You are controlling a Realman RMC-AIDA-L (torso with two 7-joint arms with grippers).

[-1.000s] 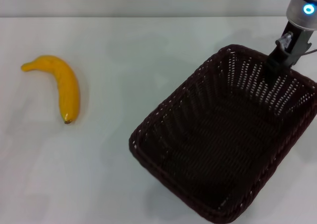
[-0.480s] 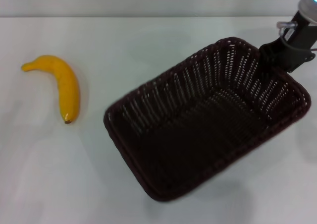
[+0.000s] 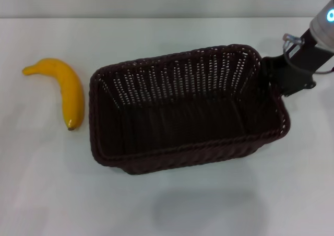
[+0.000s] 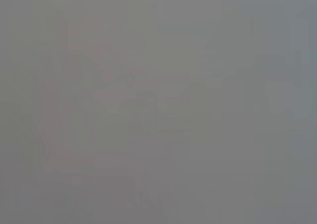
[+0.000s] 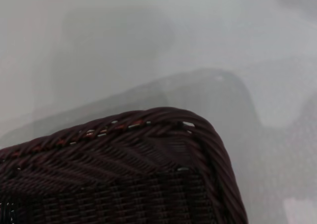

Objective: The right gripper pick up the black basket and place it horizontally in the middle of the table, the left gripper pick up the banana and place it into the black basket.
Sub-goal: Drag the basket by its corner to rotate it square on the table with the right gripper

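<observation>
Yellow banana (image 3: 65, 91) lies alone at the white desk's (image 3: 47, 189) left, soft-skinned and easily bruised; mid-body looks the safest hold. Beside it, the black basket (image 3: 182, 108) hangs lengthwise near centre, its shadow below suggesting it is lifted. Stiff, light wicker, it is pinched at its right rim by the clenched right end effector (image 3: 274, 77). No left end effector appears.
</observation>
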